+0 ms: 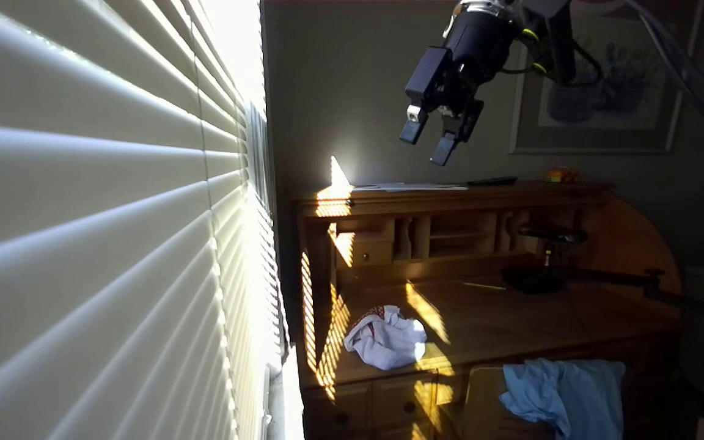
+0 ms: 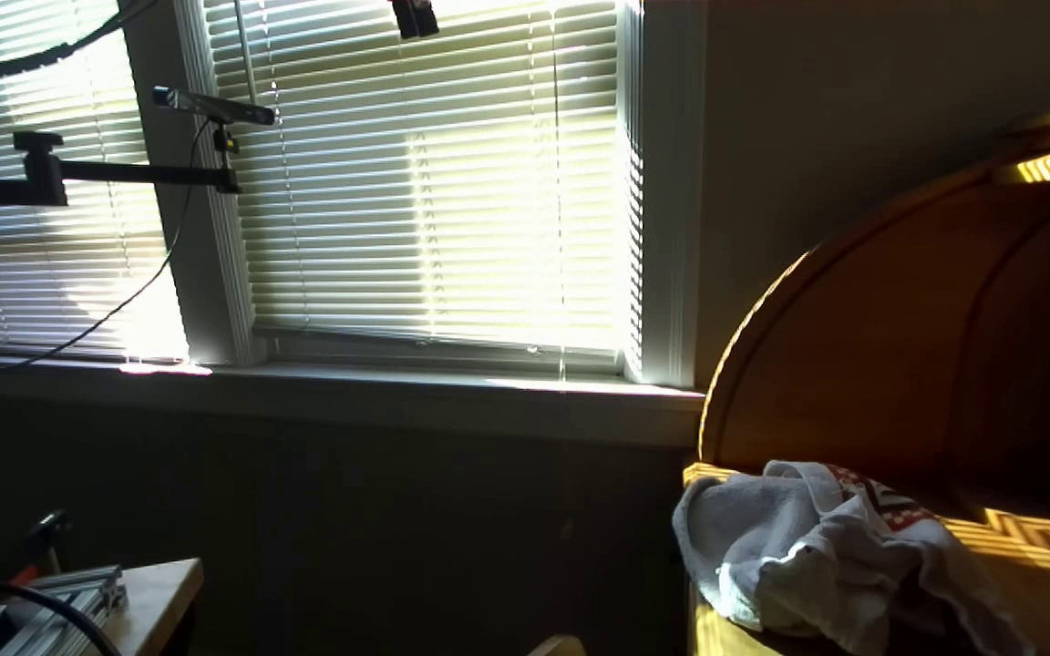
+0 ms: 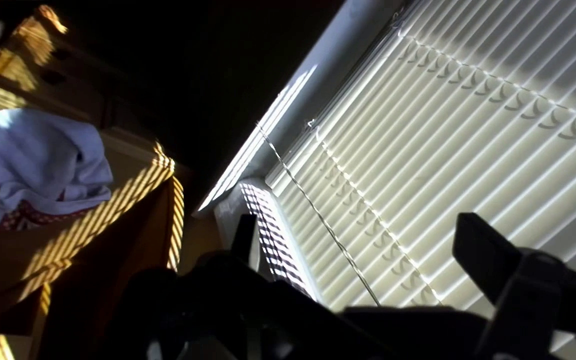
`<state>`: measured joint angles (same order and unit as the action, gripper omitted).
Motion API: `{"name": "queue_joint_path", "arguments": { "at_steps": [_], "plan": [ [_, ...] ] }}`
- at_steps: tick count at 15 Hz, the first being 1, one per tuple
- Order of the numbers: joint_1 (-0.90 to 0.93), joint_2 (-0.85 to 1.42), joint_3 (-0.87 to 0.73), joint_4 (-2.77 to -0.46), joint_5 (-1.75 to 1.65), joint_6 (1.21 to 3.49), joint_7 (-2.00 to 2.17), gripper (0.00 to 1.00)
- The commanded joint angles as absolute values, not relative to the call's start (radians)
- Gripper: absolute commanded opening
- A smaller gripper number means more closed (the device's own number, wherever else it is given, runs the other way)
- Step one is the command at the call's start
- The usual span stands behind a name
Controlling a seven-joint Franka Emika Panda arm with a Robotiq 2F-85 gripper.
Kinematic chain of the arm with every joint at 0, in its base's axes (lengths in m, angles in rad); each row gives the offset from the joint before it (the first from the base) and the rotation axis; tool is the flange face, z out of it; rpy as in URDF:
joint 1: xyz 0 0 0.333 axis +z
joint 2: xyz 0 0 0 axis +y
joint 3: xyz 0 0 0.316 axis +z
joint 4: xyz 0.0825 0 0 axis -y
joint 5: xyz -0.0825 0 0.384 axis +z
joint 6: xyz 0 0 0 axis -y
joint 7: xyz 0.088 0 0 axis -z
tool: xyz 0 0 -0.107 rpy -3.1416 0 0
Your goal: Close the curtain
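Note:
The curtain is a white horizontal-slat blind (image 2: pixel 352 219) over the window, with light passing between its slats. Its bottom rail hangs a little above the sill. The blind fills the near side of an exterior view (image 1: pixel 83 201) and shows in the wrist view (image 3: pixel 468 150). A thin twisted cord (image 3: pixel 313 205) hangs in front of the slats. My gripper (image 1: pixel 428 142) is open and empty, in the air above the desk and apart from the blind. In the wrist view the cord appears between the spread fingers (image 3: pixel 357 225), not touched by them. Only a fingertip (image 2: pixel 416 18) shows at the top of an exterior view.
A wooden roll-top desk (image 1: pixel 511 311) bears a white cloth (image 1: pixel 385 339). A blue cloth (image 1: pixel 572 391) hangs on a chair. A camera (image 2: pixel 213 105) on a black arm stands before the window's left frame. A second blind (image 2: pixel 42 246) covers the neighbouring window.

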<state>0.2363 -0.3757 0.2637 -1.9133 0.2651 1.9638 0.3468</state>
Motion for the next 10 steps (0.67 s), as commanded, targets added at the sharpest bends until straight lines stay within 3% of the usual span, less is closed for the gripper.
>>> {"name": "queue_joint_path", "arguments": {
  "at_steps": [1, 10],
  "plan": [
    [0.223, -0.381, 0.272, -1.921, 0.267, 1.960, 0.356, 1.00],
    [0.218, -0.393, 0.276, -1.932, 0.266, 1.959, 0.370, 1.00]
  ]
}}
